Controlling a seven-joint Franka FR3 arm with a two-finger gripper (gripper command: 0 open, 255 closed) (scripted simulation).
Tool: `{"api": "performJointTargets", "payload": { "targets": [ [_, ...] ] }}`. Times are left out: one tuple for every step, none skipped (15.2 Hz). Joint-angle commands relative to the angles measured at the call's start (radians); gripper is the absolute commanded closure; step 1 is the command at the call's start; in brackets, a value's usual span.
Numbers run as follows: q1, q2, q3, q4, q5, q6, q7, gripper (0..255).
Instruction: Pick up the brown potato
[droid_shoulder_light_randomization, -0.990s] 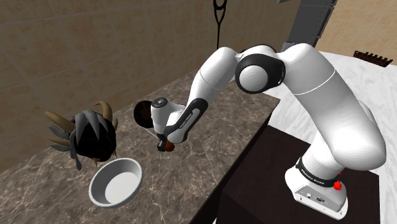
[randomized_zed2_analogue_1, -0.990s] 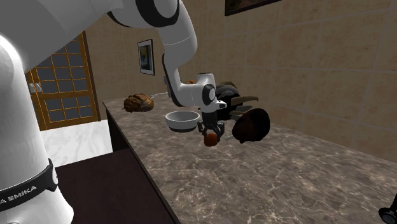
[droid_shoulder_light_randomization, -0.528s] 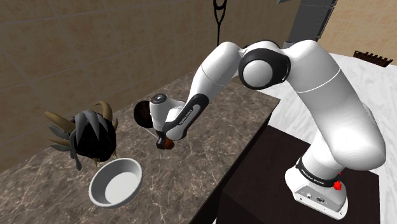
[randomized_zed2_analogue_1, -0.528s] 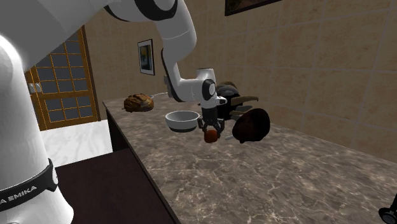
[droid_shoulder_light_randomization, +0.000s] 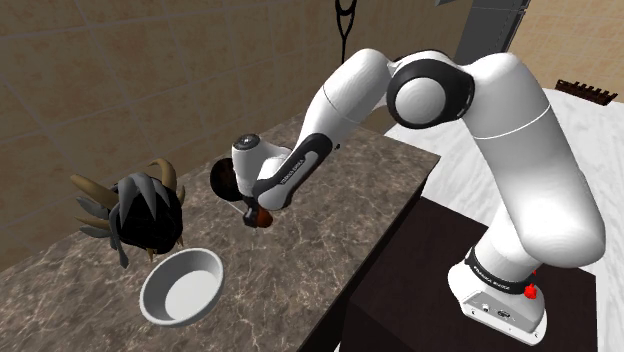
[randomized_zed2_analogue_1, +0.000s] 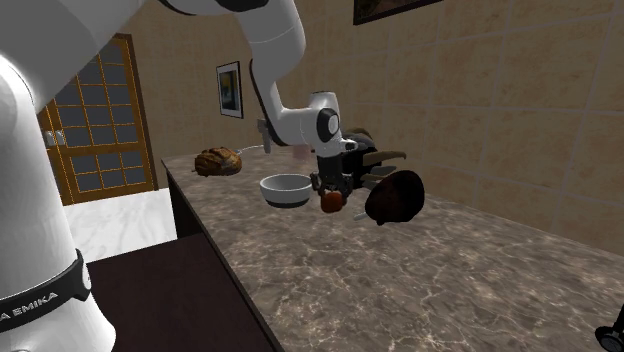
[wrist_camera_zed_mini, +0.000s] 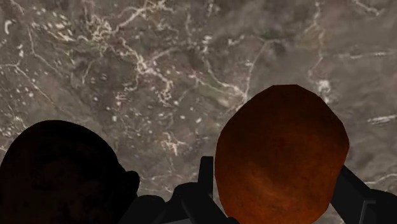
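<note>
The potato (wrist_camera_zed_mini: 280, 153) is a reddish-brown lump clasped between my two black fingers (wrist_camera_zed_mini: 205, 178), held in the air above the brown marbled counter (wrist_camera_zed_mini: 159, 63). In the shoulder view my gripper (droid_shoulder_light_randomization: 257, 215) hangs over the middle of the counter with the potato (droid_shoulder_light_randomization: 263, 217) in it. The second exterior view has the gripper (randomized_zed2_analogue_1: 331, 198) shut on the potato (randomized_zed2_analogue_1: 331, 202), lifted off the counter beside a dark round object (randomized_zed2_analogue_1: 394, 196).
A grey bowl (droid_shoulder_light_randomization: 182, 286) stands near the counter's front edge. A dark spiky plant-like thing (droid_shoulder_light_randomization: 140, 212) lies behind the bowl. A dark round object (droid_shoulder_light_randomization: 224, 179) sits just behind the gripper. A brown loaf-like lump (randomized_zed2_analogue_1: 218, 161) rests at the counter's far end.
The gripper has risen with the potato and shifted toward the shoulder view's left, tilting as the arm's elbow lifted. The potato is farther above the counter than before.
</note>
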Motion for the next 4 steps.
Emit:
{"api": "performJointTargets", "payload": {
  "targets": [
    [-0.005,-0.023,0.006,-0.008,0.005,-0.016,-0.006,255],
    [-0.007,-0.033,0.009,-0.011,0.008,-0.023,-0.008,255],
    [-0.007,-0.035,0.009,-0.011,0.009,-0.024,-0.008,255],
    [-0.007,-0.035,0.009,-0.011,0.009,-0.024,-0.008,255]
  ]
}}
